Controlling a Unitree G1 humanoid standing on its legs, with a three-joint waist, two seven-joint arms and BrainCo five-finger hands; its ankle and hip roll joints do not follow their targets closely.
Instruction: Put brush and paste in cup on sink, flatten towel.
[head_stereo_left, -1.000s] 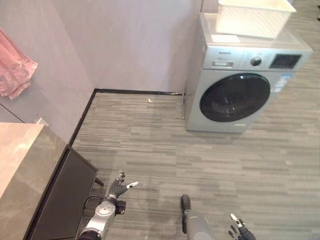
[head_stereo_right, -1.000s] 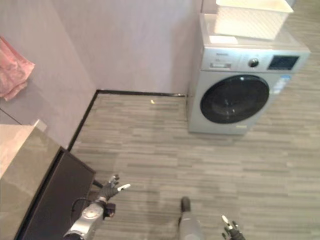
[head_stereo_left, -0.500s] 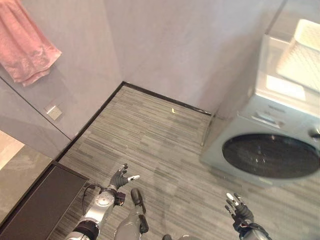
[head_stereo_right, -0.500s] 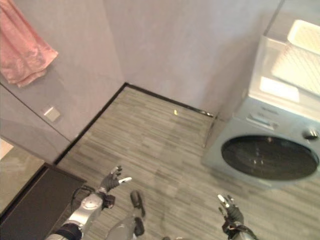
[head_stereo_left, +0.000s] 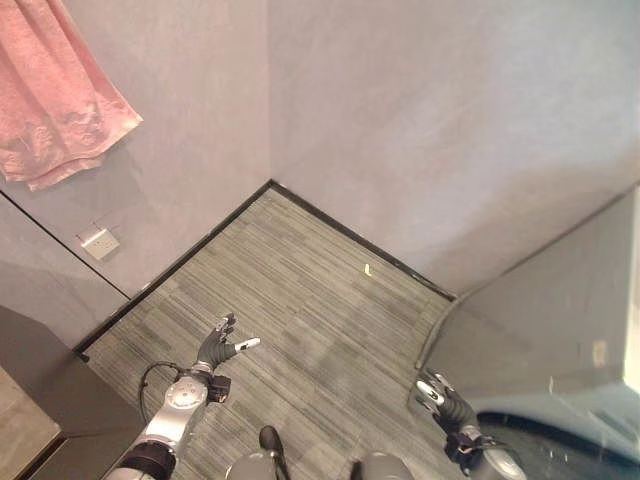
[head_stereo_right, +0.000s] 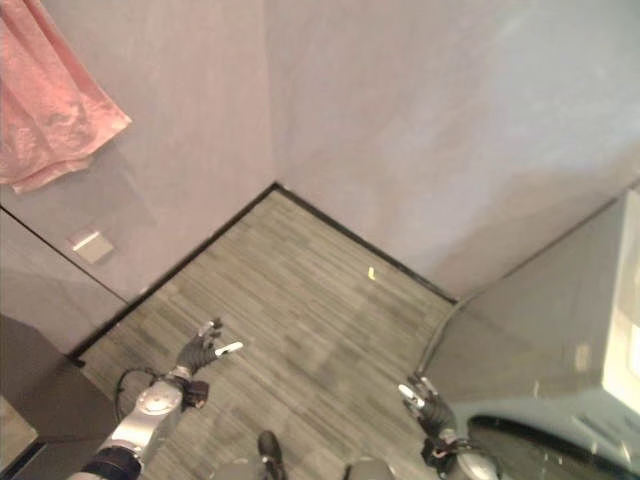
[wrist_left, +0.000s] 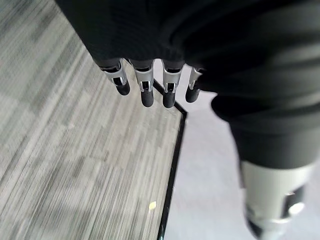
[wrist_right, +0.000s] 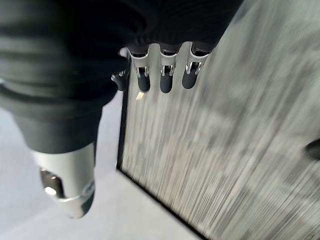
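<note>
A soft pink towel (head_stereo_left: 55, 95) hangs in crumpled folds on the smooth grey wall at ten o'clock. The left robot hand (head_stereo_left: 222, 345) at seven o'clock and the right robot hand (head_stereo_left: 440, 395) at five o'clock hold nothing, fingers straight, above the grey striped floor (head_stereo_left: 300, 290).

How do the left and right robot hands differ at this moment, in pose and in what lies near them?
The left robot hand reaches out over the striped floor near the wall with the pink towel, thumb spread aside; the right robot hand sits higher, beside the grey washing machine. The left robot hand shows more of its forearm; the right shows little. Both have straight, relaxed fingers and hold nothing.
</note>
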